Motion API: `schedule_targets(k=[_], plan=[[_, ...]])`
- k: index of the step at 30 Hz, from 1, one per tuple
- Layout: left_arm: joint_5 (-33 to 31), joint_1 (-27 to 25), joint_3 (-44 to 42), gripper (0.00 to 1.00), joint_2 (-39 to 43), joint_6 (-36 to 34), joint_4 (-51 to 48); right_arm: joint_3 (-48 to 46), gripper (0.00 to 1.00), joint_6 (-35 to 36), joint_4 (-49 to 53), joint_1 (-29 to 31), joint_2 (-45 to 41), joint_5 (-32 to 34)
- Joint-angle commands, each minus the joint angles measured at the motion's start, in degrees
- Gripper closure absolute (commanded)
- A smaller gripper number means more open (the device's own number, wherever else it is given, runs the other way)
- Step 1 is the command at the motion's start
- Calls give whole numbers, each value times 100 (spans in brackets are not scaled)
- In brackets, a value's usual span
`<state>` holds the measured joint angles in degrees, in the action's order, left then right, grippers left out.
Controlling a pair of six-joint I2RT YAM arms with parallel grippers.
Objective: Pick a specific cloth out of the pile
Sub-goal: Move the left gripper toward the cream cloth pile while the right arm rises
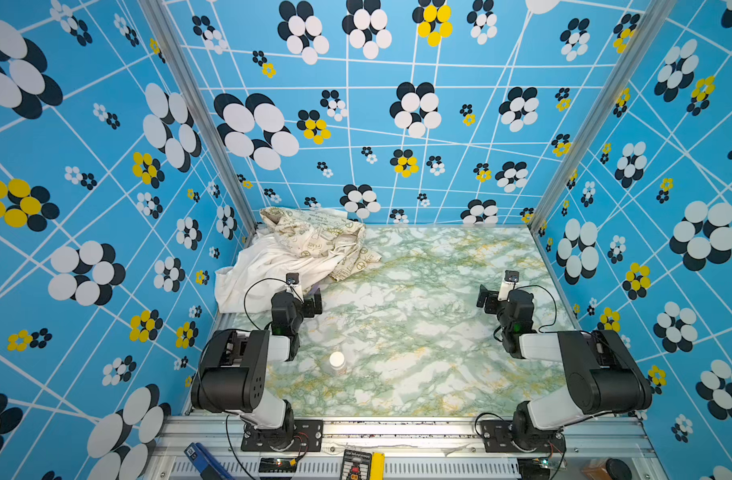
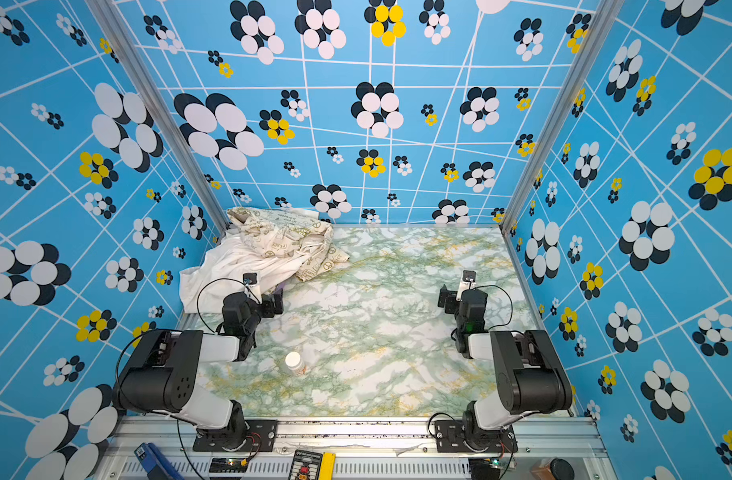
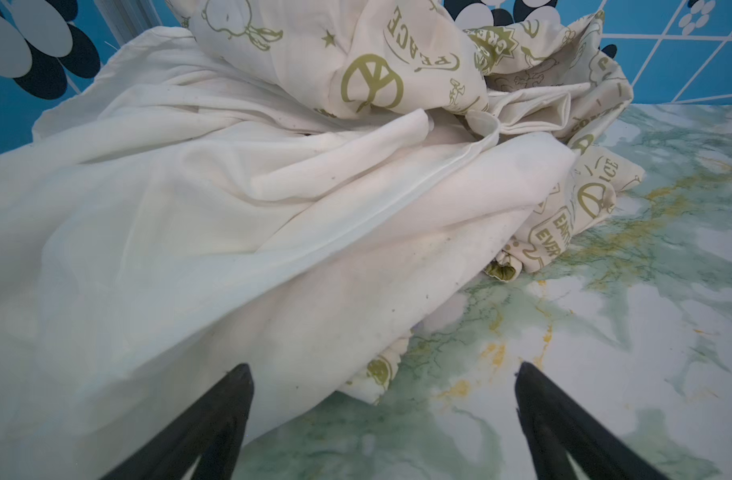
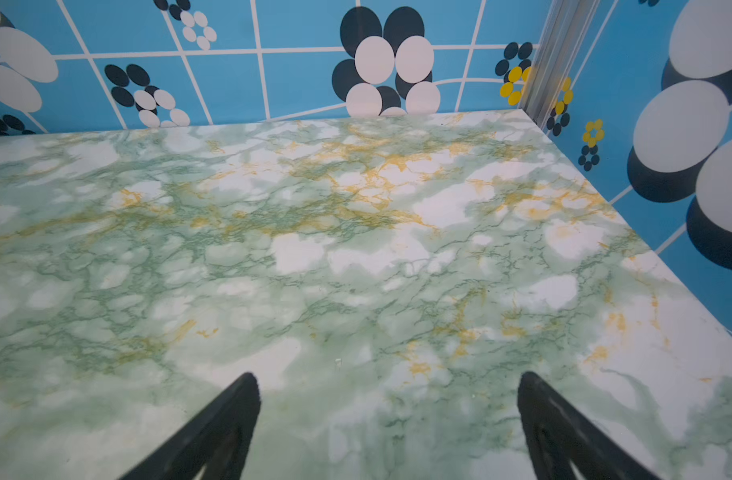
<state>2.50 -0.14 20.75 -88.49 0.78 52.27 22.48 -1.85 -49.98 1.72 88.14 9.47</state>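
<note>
1. Pile [image 1: 298, 249] of white and olive-printed cream fabrics is lying in the marbled table's [image 1: 418, 332] far left corner.
2. Lilac cloth [image 1: 315, 286] is barely peeking from its near edge.
3. Left gripper [image 3: 383, 370] beside it and right gripper [image 4: 387, 376] are gaping, empty.

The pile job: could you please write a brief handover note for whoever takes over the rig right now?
Left gripper: open, empty, at the near edge of the pile.
Right gripper: open, empty, over the table, away from the pile.
Pile: far left corner, peace-sign cloth partly on white cloth.
Lilac cloth: mostly hidden; a purplish sliver by the left gripper may be it.
Done: nothing grasped.
Left: find, grip and pull out the lilac cloth.
</note>
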Motion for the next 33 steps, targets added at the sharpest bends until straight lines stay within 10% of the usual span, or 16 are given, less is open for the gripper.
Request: schedule_targets(k=[1,33], plan=[[-50,-21,142,1,-11,-51,-35,-19,1,71,-101,-31,28,-65],[-306,-39,149,1,83,13,-117,24,1,55,-43,-22,-26,86]])
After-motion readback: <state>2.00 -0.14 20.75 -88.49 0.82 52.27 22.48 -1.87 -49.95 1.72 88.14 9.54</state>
